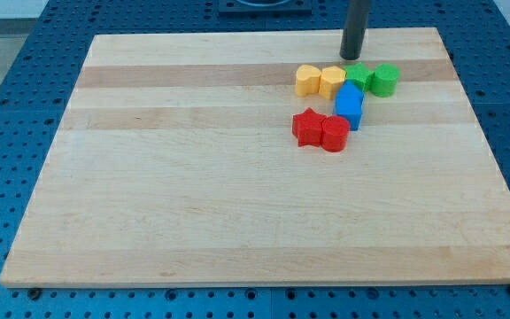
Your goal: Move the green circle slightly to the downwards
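The dark rod comes in from the view's top, and my tip sits on the wooden worktop close to its top edge. There is no gripper on this arm, just the plain rod, so nothing is held or clamped. The tip stands just above the cluster of blocks, nearest the green star, with a thin strip of bare wood between them.

The cluster sits in the upper right part of the worktop. Along its top row, from the view's left: a yellow heart, then a second yellow block pressed against it, its shape hard to make out. Next comes the green star, and at the row's right end the green circle, touching or all but touching the star. So the green circle lies to the lower right of the tip, with the star between them.

Below the star, two blue blocks, a pointed one and a cube below it, run down toward the view's bottom, their upper end tucked in under the yellow and green blocks. Lower left of them sit two red blocks side by side: a red star on the left and a rounder red block on the right, touching each other, with the right one just beside the blue cube's lower end.

Around the worktop runs a blue perforated table.
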